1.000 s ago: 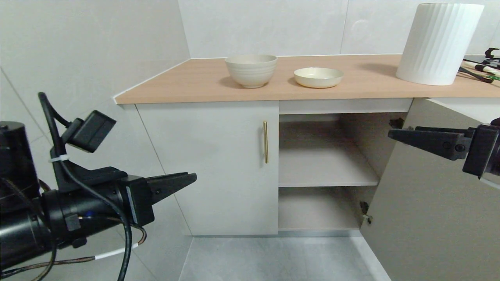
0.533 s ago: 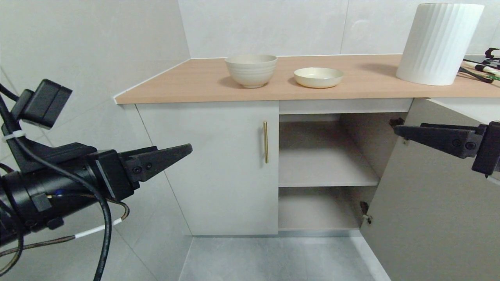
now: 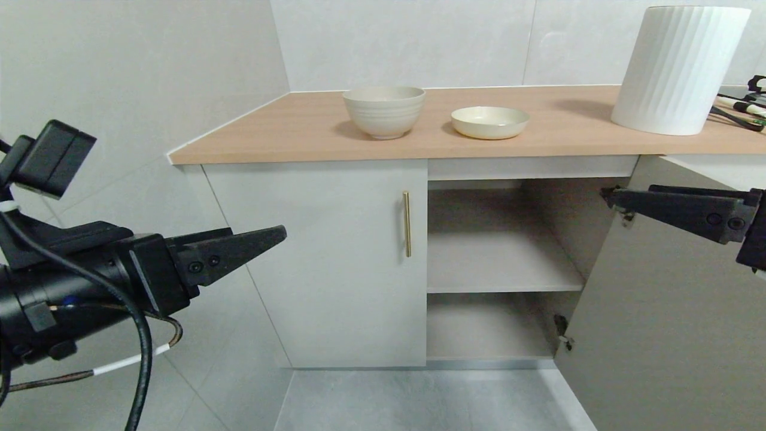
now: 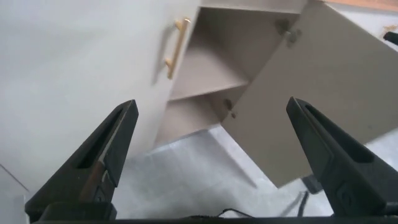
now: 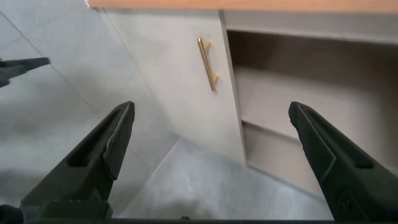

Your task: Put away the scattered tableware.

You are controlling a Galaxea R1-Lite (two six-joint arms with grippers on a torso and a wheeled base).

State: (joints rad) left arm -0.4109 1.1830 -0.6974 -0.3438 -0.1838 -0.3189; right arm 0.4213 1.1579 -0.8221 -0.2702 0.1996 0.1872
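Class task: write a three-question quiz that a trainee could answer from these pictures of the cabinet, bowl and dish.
1. True or false: the bowl stands inside the cabinet.
2. Which door is open? A: the one on the robot's left; B: the right door; C: both.
3. Fill in: the left claw and right claw are both ____.
Key: 1 false; 2 B; 3 open.

Wooden countertop [image 3: 287, 129]; on it bowl [image 3: 384, 111], dish [image 3: 489, 121], ribbed canister [image 3: 679, 69].
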